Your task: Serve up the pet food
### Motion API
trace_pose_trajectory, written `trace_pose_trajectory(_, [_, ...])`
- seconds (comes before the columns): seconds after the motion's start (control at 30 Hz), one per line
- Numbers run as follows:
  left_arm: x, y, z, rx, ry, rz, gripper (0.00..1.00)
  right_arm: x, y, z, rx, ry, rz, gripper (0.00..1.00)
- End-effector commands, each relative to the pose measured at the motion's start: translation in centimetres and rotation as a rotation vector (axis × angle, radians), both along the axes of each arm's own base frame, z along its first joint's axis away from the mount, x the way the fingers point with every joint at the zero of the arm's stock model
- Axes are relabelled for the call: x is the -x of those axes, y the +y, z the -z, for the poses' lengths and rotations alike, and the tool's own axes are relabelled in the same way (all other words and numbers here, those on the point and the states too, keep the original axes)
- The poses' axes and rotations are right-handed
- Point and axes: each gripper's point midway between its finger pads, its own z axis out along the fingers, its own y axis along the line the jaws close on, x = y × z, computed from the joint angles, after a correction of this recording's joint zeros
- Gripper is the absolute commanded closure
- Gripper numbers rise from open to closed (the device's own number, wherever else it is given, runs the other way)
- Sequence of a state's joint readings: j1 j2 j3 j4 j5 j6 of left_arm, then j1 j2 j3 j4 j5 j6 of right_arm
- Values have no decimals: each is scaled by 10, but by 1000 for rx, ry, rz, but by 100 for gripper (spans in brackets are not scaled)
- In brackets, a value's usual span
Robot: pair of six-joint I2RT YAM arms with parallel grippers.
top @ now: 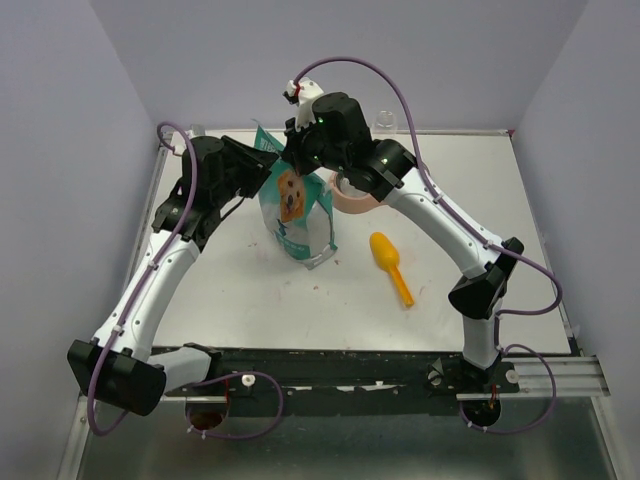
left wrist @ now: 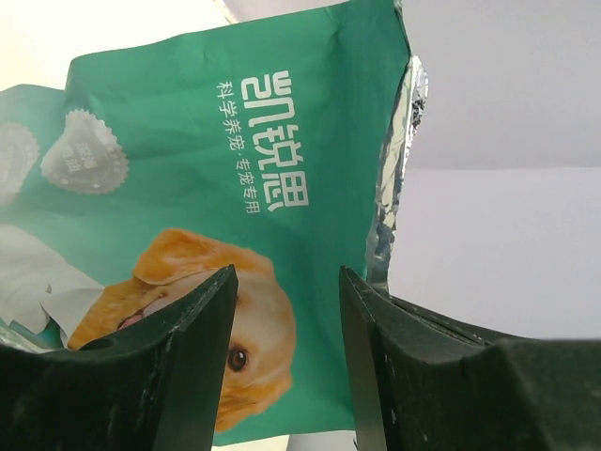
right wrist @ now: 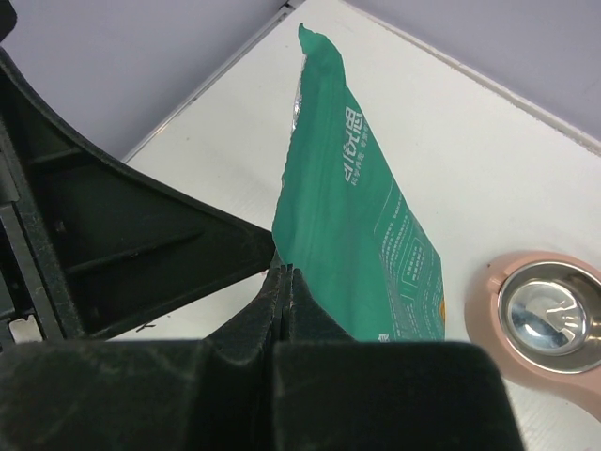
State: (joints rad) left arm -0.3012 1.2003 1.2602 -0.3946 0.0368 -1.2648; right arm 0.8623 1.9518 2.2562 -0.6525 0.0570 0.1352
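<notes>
Top external view counts two arms, one green bag (top: 297, 215), one pink bowl (top: 352, 196) and one orange scoop (top: 392, 266) on the white worktop (top: 240, 300). From left to right, the left gripper (top: 264, 162) is close by the bag's upper left side. The bag stands upright in the middle, towards the far edge, and the right gripper (top: 296, 150) is at its top. The bowl sits just behind and right of the bag, near the far edge. The scoop lies alone right of centre, its handle towards the near edge. Left wrist view adds what the overhead cannot: its two fingers (left wrist: 202, 357) stand apart, released, with the bag's dog picture showing through the gap and silver foil lining one edge of the bag. Right wrist view shows its fingers (right wrist: 249, 324) pressed together, pinching the bag's edge, and the bowl's shiny steel inner dish. The pet food shows in no view. The bag's inside is hidden, so I cannot tell whether it is in there.
</notes>
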Motion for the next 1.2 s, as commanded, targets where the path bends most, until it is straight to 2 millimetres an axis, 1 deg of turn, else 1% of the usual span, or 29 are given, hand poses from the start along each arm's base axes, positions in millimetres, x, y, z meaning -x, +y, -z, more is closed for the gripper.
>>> trace_pose_trajectory(0.0, [1, 1, -18, 14, -54, 5, 44, 3, -7, -14, -8, -16, 14, 99])
trace_pose_trajectory(0.1, [5, 6, -20, 9, -64, -13, 43, 2, -6, -12, -3, -13, 12, 99])
trace_pose_trajectory(0.17, [8, 8, -27, 8, -85, -16, 42, 2, -5, -13, -8, -14, 9, 99])
trace_pose_trajectory(0.3, [7, 7, -32, -5, -88, -12, 42, 3, -4, -13, -9, -10, 8, 99])
trace_pose_trajectory(0.57, [1, 1, -25, 17, -63, 2, 43, 3, -4, -13, -9, -9, 5, 99])
trace_pose_trajectory(0.77, [-2, -1, -28, 24, -73, 7, 44, 5, -3, -11, -5, -3, -3, 99])
trace_pose_trajectory(1.03, [0, 2, -37, 24, -101, -2, 39, 4, -2, -11, -8, 0, -6, 99])
trace_pose_trajectory(1.13, [-1, 1, -38, 25, -101, 5, 39, 5, -1, -9, -7, 5, -12, 99])
trace_pose_trajectory(1.17, [-1, 0, -38, 24, -98, 6, 39, 6, -1, -12, -13, 1, -13, 99])
